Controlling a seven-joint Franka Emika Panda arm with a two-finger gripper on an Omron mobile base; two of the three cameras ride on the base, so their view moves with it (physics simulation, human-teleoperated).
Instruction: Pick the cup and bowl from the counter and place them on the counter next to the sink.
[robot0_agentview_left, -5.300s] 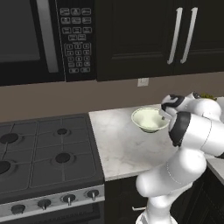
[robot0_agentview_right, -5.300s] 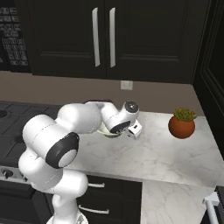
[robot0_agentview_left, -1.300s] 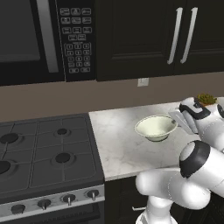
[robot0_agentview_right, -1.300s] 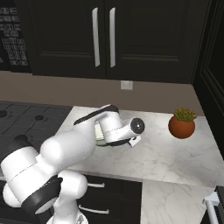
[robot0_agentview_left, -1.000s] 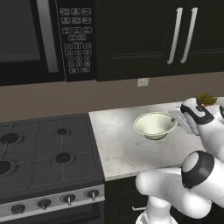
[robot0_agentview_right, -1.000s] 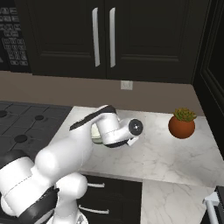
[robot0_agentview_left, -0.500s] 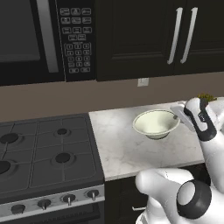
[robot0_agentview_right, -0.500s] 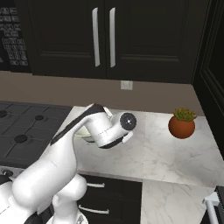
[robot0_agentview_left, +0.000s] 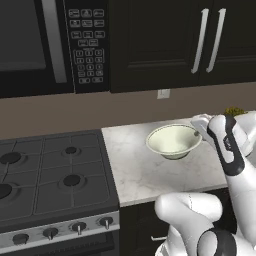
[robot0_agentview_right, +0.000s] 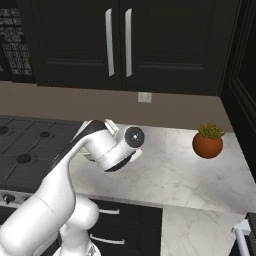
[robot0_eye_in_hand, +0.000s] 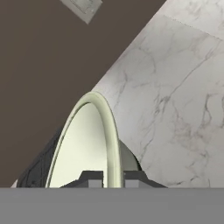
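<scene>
Left base view: the bowl (robot0_agentview_left: 173, 140) is held up above the counter, mouth up, beside the stove (robot0_agentview_left: 50, 180); the gripper (robot0_agentview_left: 199, 124) is at its right rim.

Right base view: the arm hides the bowl; a potted plant (robot0_agentview_right: 208, 140) stands apart.

Hand view: the fingers (robot0_eye_in_hand: 91, 178) are pinched on the bowl's rim (robot0_eye_in_hand: 109, 144).

Judgement: bowl gripped, no placement done yet.

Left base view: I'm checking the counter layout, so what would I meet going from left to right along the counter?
Gas stovetop → bare marbled counter → cream bowl held above it → claw pinching the bowl's right rim.
</scene>
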